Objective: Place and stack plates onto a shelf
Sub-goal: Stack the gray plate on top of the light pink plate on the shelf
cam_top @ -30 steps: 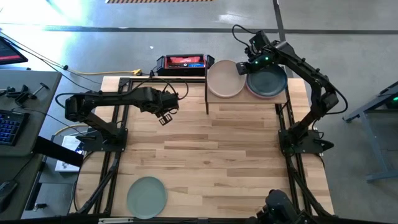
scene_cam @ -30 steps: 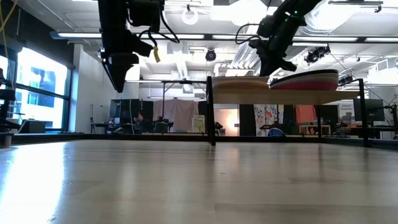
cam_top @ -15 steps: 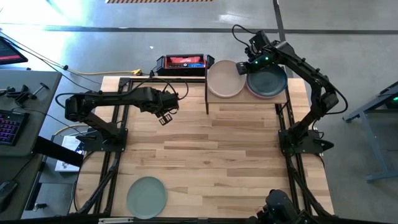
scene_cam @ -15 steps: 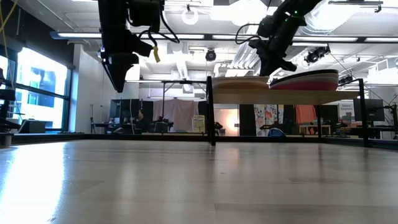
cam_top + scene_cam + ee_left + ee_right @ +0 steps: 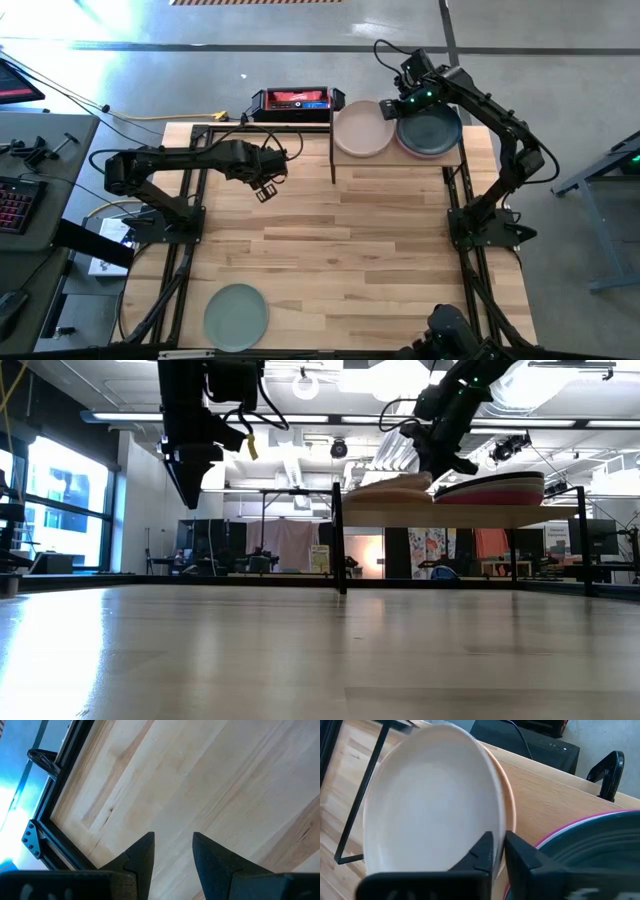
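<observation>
1. High view: the right arm reaches from its base at the table's right edge up over the shelf (image 5: 400, 160) at the far right corner, its right gripper (image 5: 389, 109) between the two plate stacks.
2. Right wrist view: the right gripper's fingers (image 5: 487, 851) pinch the rim of the beige-grey plate (image 5: 432, 805), which tilts above a peach plate (image 5: 509, 810).
3. Beside them lies the charcoal plate (image 5: 432, 130) atop a pink-edged stack.
4. The left arm stretches from the table's left edge toward the middle, its left gripper (image 5: 266, 190) hovering with fingers apart over bare planks.
5. A sage green plate (image 5: 236, 316) rests near the table's front left corner.
</observation>
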You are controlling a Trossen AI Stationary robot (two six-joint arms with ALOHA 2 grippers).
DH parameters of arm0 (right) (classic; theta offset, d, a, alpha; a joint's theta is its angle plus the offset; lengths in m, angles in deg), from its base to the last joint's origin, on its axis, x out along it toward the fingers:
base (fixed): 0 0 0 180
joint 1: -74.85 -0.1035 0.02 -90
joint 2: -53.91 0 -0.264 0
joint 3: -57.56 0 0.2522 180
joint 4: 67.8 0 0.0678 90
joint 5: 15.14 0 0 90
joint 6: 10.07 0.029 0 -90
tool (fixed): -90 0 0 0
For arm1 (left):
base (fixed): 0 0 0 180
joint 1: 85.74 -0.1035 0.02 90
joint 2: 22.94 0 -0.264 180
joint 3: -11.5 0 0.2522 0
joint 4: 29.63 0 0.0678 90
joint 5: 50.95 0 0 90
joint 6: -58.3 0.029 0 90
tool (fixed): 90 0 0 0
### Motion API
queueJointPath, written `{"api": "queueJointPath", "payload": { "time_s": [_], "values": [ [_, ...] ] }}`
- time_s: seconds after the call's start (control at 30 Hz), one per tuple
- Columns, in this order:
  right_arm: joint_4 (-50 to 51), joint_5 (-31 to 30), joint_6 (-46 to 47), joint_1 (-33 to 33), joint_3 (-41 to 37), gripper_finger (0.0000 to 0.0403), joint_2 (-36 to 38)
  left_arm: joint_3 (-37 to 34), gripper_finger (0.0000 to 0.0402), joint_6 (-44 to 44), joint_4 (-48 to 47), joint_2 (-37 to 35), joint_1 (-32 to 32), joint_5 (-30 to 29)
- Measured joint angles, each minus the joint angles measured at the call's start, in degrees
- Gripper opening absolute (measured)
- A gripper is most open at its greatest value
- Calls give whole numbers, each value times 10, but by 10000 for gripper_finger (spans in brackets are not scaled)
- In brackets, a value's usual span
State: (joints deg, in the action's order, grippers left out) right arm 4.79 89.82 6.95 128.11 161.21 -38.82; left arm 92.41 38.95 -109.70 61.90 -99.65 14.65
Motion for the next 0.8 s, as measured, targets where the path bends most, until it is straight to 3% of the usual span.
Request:
{"api": "queueJointPath", "payload": {
  "time_s": [0.3,0.43,0.67,0.8],
  "values": [
    [-2,-24,-5,0,0,111,0,0,124,0,0,0,0,0],
    [-3,-7,-5,7,0,117,9,0,124,0,0,0,0,0],
    [39,79,8,-1,27,117,14,0,124,0,0,0,0,8],
    [84,70,9,-37,24,117,13,0,124,0,0,0,0,9]
  ]
}}
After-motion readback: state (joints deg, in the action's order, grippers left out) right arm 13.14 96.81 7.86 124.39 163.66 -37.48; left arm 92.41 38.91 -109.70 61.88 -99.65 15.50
